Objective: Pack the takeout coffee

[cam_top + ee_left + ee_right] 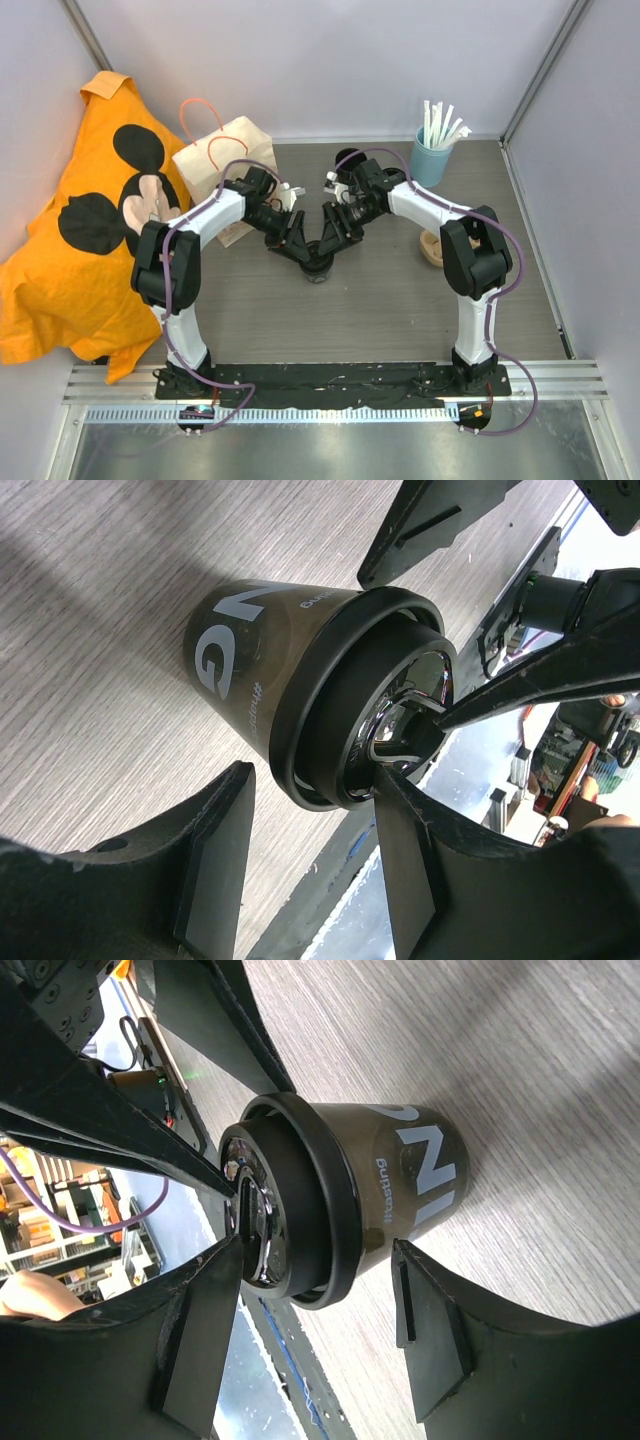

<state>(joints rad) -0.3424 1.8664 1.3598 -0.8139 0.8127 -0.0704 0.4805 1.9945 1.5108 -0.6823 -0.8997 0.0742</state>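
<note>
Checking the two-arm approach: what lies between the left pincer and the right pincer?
The takeout coffee lies between the left pincer and the right pincer, seen in the top view. Both wrist views show it too.

Orange cloth (60,290); blue straw cup (432,162)

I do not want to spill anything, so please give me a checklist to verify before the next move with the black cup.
1. Takeout coffee upright on the table: ok.
2. Lid seated on the cup: ok, as far as it shows.
3. Left pincer open at the cup: ok.
4. Right pincer open at the same cup: ok.
5. Firm grip on the cup: not ok, neither pincer is closed on it.
6. Paper bag mouth open: cannot tell.
</note>
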